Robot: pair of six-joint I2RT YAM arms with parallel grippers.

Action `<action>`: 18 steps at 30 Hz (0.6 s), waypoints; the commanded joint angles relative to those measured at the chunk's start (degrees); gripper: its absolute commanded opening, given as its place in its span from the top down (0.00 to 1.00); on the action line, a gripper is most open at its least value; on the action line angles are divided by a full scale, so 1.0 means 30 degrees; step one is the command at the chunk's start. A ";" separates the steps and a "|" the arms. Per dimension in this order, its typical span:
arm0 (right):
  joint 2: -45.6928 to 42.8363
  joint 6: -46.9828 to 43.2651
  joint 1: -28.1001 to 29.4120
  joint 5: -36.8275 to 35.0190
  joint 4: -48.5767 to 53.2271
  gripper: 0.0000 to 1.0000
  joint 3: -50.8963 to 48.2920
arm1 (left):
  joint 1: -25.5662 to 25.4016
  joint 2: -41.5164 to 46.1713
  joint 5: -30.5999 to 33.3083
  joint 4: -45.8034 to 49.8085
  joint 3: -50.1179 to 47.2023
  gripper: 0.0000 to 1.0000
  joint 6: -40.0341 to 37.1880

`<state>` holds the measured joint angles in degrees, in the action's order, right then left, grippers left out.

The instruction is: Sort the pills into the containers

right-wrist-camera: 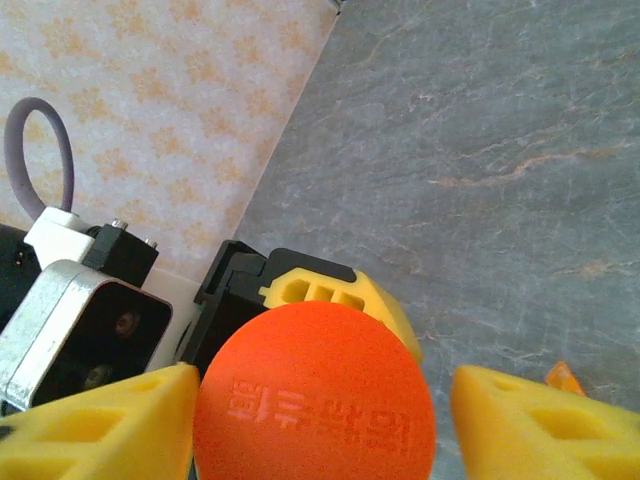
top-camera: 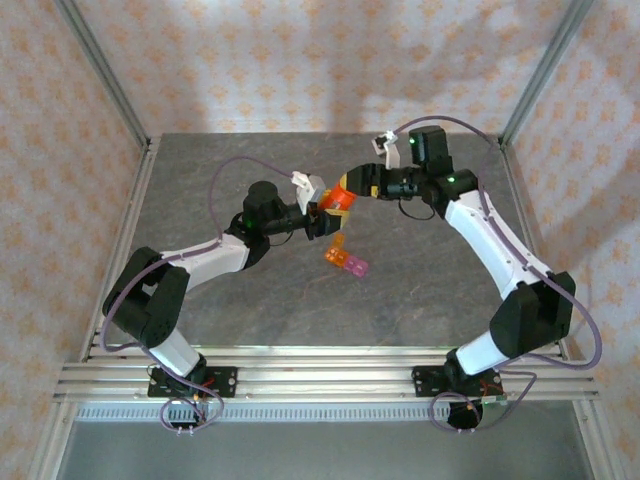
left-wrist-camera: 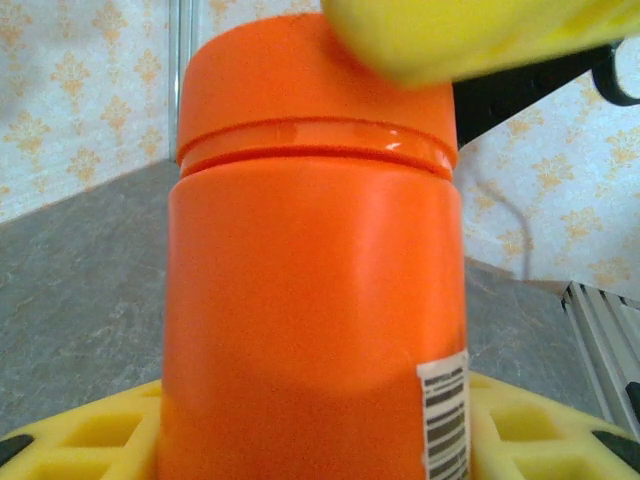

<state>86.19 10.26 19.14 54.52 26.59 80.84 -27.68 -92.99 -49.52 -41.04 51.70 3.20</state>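
Observation:
An orange pill bottle [top-camera: 340, 200] hangs above the middle of the table, and my left gripper [top-camera: 322, 212] is shut on its body. In the left wrist view the bottle [left-wrist-camera: 310, 300] stands upright between my yellow fingers [left-wrist-camera: 80, 430], a barcode label low on its right side. My right gripper [top-camera: 352, 190] straddles the bottle's cap [right-wrist-camera: 315, 400]. Its left finger [right-wrist-camera: 100, 420] touches the cap, while a gap separates the right finger from it. The containers [top-camera: 346, 260], a short orange-to-pink strip of cells, lie on the table just below the bottle. The pills are hidden.
The grey stone-pattern table [top-camera: 440, 290] is fenced by metal posts [top-camera: 100, 80] and patterned walls. Both arm bases sit on the rail [top-camera: 320, 380] at the near edge. Cables [top-camera: 225, 180] loop over each arm.

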 commanded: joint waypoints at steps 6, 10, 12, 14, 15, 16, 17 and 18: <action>0.0192 0.0592 0.0319 0.0538 -0.1098 0.67 -0.0487 | 0.0148 0.0234 -0.0516 -0.1179 0.0666 1.00 0.0167; -0.0098 0.2102 0.1004 -0.1231 -0.1111 0.79 -0.0710 | 0.0148 0.0186 -0.0192 -0.1091 0.0668 1.00 0.0067; -0.0329 0.3091 0.1521 -0.2650 -0.0963 0.82 -0.0919 | 0.0148 0.0199 0.0061 -0.0948 0.0638 1.00 -0.0135; -0.0617 0.3933 0.2003 -0.4094 -0.0837 0.83 -0.1249 | 0.0145 0.0186 0.0390 -0.0744 0.0624 1.00 -0.0398; -0.0757 0.4300 0.2141 -0.4724 -0.0914 0.83 -0.1461 | 0.0150 0.0224 0.0647 -0.0653 0.0595 1.00 -0.0481; -0.0903 0.4617 0.2231 -0.5252 -0.1046 0.83 -0.1706 | 0.0149 0.0248 0.0872 -0.0573 0.0539 1.00 -0.0561; -0.1032 0.4809 0.2261 -0.5675 -0.1218 0.83 -0.1868 | 0.0147 0.0268 0.1118 -0.0532 0.0492 0.98 -0.0666; -0.1175 0.4907 0.2269 -0.6185 -0.1342 0.84 -0.2092 | 0.0146 0.0346 0.1289 -0.0530 0.0396 0.96 -0.0770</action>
<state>84.16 21.56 23.75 41.87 21.67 77.10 -26.89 -93.01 -48.56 -38.39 51.70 2.28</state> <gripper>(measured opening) 0.421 0.515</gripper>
